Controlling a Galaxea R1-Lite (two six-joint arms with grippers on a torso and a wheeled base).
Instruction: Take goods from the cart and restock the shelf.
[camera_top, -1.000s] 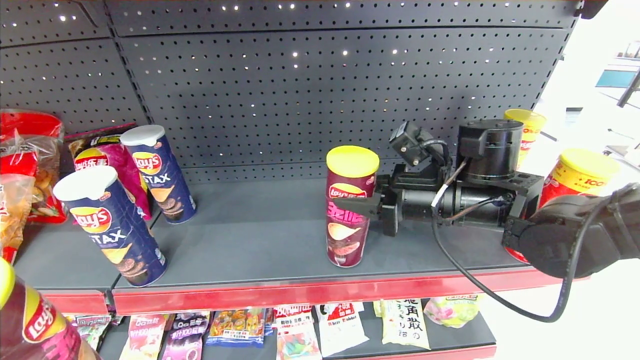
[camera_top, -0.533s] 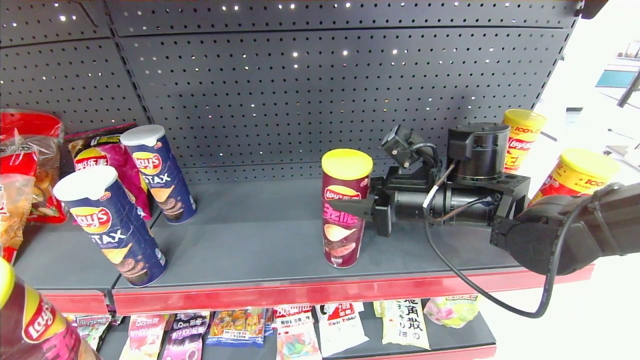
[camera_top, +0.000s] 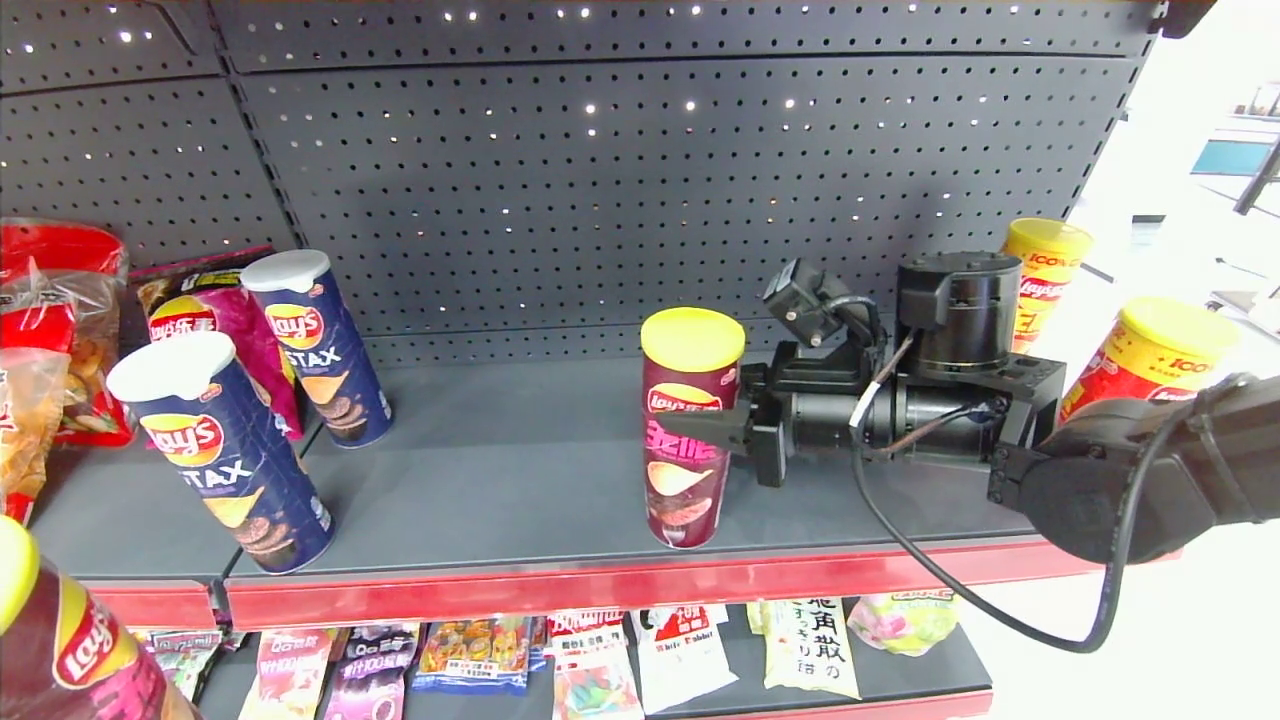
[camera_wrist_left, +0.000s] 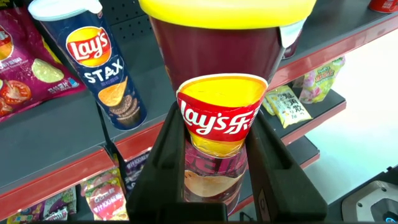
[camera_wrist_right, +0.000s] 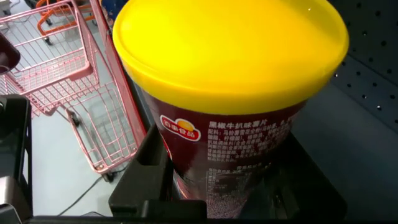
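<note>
The right gripper (camera_top: 692, 428) is clamped on a maroon can (camera_top: 684, 480) with a yellow lid. One finger crosses the near face of the label at about mid-height, and the other is hidden behind the can. The can stands between the fingers with its long axis upright, square to the gripper, which reaches in level from the can's right. Its base sits by the shelf's (camera_top: 500, 480) red front lip (camera_top: 600, 585), though I cannot be sure it bears fully on the board rather than hanging a hair above it. Judging from that, the can is placed and the next step is to let go. The fingers would have to spread and draw straight back along their own line, since any lift or sideways drag could tip so tall a can over the lip. Beyond the fingertips the board runs bare to two blue cans (camera_top: 225, 450), and two red cans (camera_top: 1150, 355) stand behind the wrist. The left gripper (camera_wrist_left: 217, 165) is closed on a second maroon can (camera_wrist_left: 217, 124), also upright, held low and in front of the lip, so the right arm is the nearer to the shelf.
</note>
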